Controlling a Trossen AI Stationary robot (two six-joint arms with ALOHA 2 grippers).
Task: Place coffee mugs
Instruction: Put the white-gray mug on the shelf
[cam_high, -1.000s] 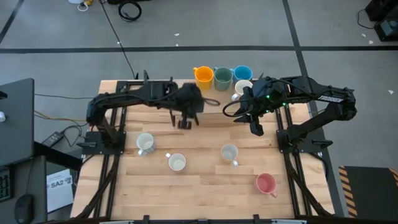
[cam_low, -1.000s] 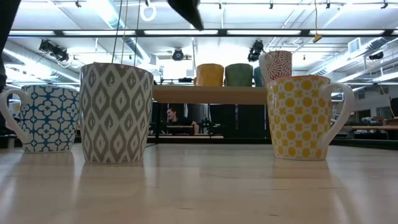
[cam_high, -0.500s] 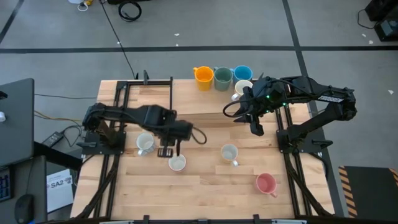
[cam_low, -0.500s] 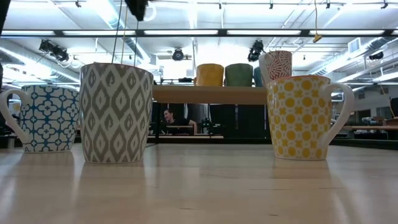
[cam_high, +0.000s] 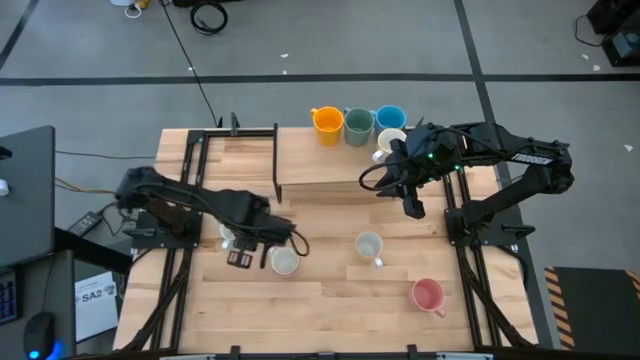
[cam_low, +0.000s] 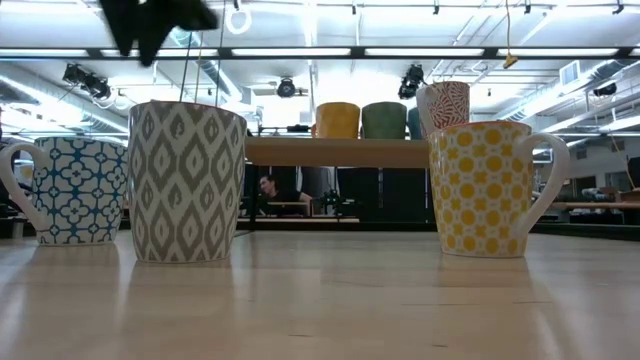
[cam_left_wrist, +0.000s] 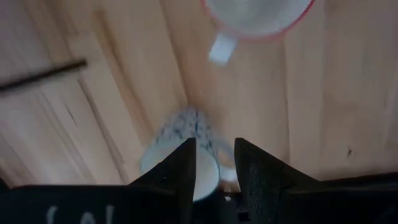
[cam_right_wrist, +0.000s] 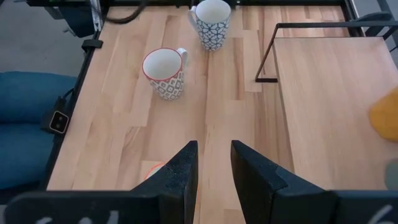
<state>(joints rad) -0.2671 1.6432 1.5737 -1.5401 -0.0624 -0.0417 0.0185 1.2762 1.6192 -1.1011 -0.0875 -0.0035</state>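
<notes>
Four mugs stand on their bases on the raised shelf: orange (cam_high: 327, 122), dark green (cam_high: 358, 125), bright blue (cam_high: 390, 117) and white (cam_high: 390, 140). On the table stand a blue-patterned mug (cam_high: 230, 231), a grey-patterned mug (cam_high: 285, 262), a yellow-patterned mug (cam_high: 369, 245) and a pink mug (cam_high: 428, 295). My left gripper (cam_high: 245, 258) hangs open in the air between the blue-patterned and grey-patterned mugs. In its wrist view the blue-patterned mug (cam_left_wrist: 180, 149) lies below the fingers. My right gripper (cam_high: 411, 207) waits open beside the shelf's right end.
The raised wooden shelf (cam_high: 320, 165) with its black metal frame fills the table's far middle. In the low view the left gripper (cam_low: 150, 28) shows well above the mug rims. Bare wood lies along the near edge between the grey-patterned and pink mugs.
My left gripper has swung from the shelf's front edge toward the table's near-left. It passed over the grey-patterned mug and now sits between that mug and the blue-patterned one. No mug has moved.
</notes>
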